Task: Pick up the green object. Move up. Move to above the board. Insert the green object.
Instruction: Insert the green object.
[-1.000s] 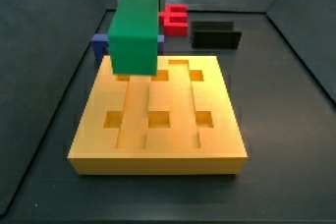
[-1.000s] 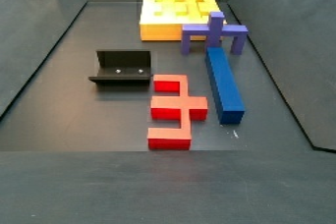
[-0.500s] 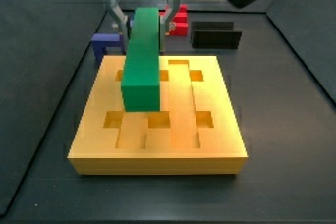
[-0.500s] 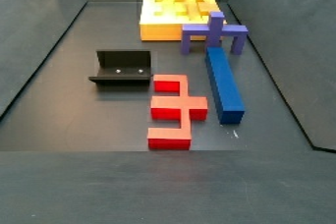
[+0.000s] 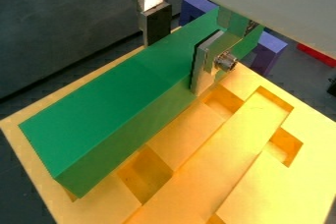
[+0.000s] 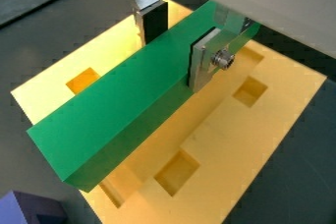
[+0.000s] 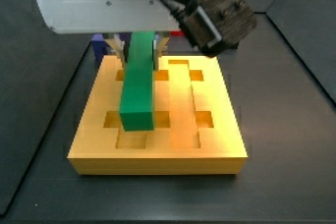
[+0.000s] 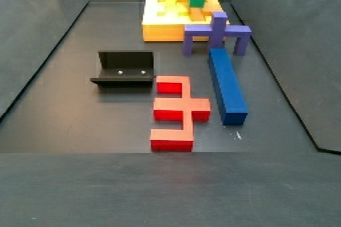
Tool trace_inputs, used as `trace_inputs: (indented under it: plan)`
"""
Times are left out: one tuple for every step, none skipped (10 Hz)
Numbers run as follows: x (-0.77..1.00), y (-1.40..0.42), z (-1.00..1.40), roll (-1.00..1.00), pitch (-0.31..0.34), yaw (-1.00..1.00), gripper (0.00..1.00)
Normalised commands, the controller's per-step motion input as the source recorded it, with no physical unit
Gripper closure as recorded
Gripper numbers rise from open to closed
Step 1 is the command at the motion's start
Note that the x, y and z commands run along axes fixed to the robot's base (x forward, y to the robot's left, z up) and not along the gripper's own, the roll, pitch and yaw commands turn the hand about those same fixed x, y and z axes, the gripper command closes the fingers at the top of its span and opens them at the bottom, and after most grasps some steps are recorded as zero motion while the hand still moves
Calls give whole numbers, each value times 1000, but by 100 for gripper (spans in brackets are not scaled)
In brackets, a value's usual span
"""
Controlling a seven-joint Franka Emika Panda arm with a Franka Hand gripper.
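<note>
Wrist views, pincer (image 5: 180, 39) clamping green object (image 5: 118, 110)

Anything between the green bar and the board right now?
Nothing: in a side view the green object, held in the gripper, hangs over the board with none between.

No readable text, label, brand, number or sign shows anywhere.

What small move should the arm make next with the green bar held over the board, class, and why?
Probably a slow, straight descent. The gripper has its jaws shut on the green object, which hangs lengthwise above a groove of the board, with its near end seemingly still above the surface in a side view. Lowering should seat it; any sideways correction looks minor.
</note>
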Motion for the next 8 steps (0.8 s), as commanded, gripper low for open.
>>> trace_inputs:
  plan:
    - [-291, 37, -300, 0, -146, 0, 100]
    - [-234, 49, -286, -60, -126, 0, 100]
    - [-214, 49, -291, -99, -126, 0, 100]
    - [-117, 0, -320, -136, -83, -51, 100]
    - [-54, 0, -331, -99, -67, -6, 100]
    - [0, 0, -349, -49, -27, 0, 100]
    - [43, 0, -303, 0, 0, -9, 100]
    - [154, -3, -257, 0, 0, -69, 100]
